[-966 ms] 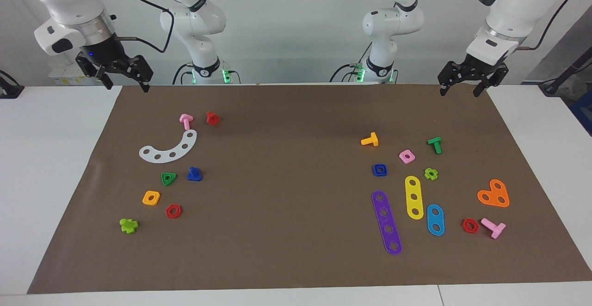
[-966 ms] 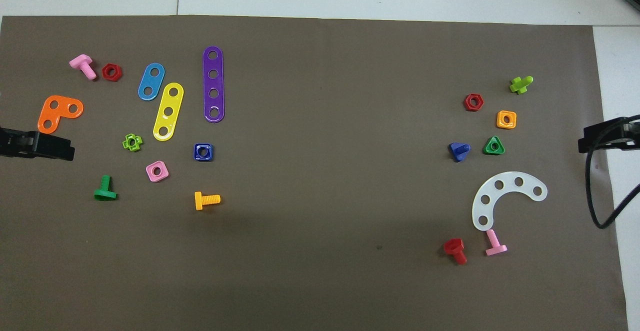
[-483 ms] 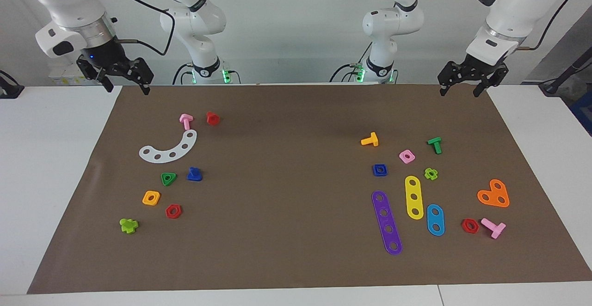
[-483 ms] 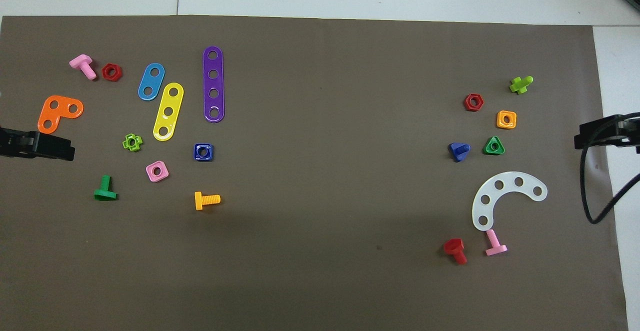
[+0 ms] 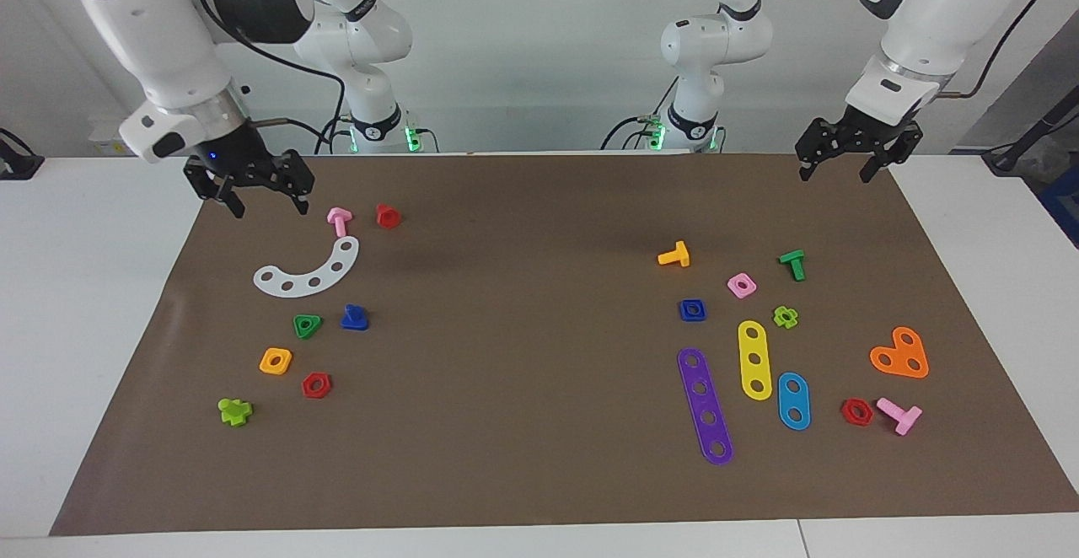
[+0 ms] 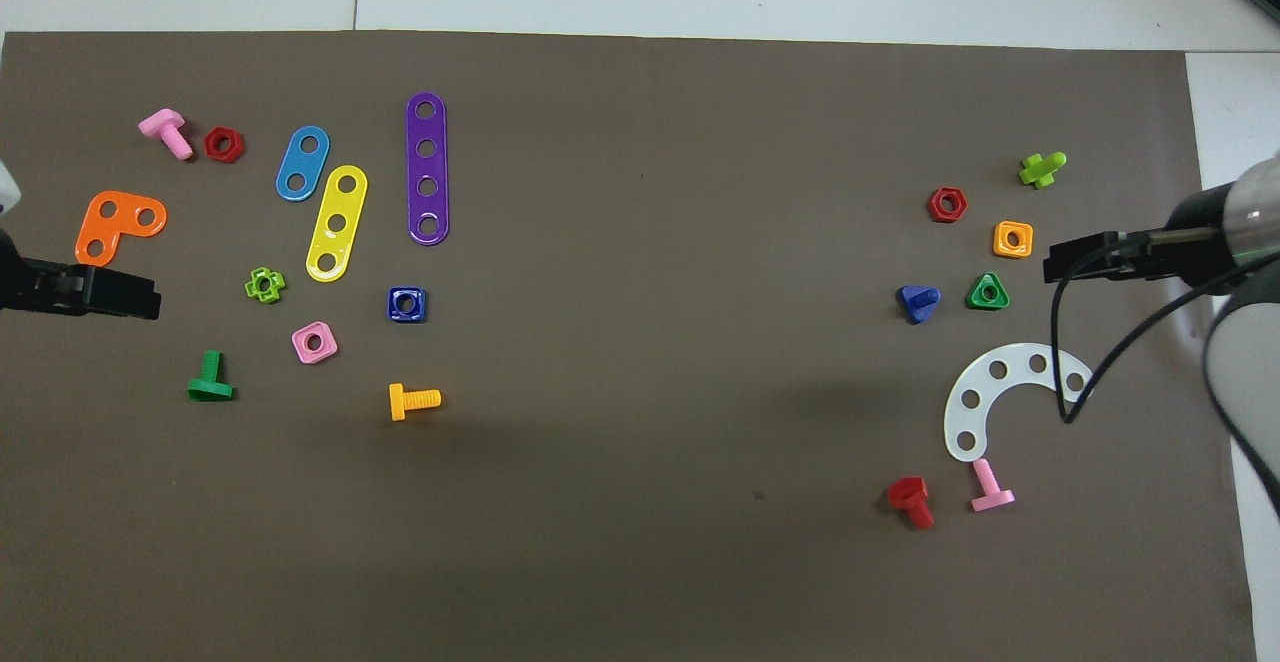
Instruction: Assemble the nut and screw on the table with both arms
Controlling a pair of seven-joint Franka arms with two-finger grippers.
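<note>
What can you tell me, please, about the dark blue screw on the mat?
The dark blue screw looks like glossy plastic, with a flat, roughly triangular head and a short stub shaft. It rests on the brown mat toward the right arm's end, beside a green triangular nut but apart from it. Nothing touches it apart from the mat; no hand holds it.

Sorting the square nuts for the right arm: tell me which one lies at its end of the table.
The orange-yellow square nut, between the green triangular nut and red hexagonal nut; the pink and dark blue ones lie at the left arm's end.
</note>
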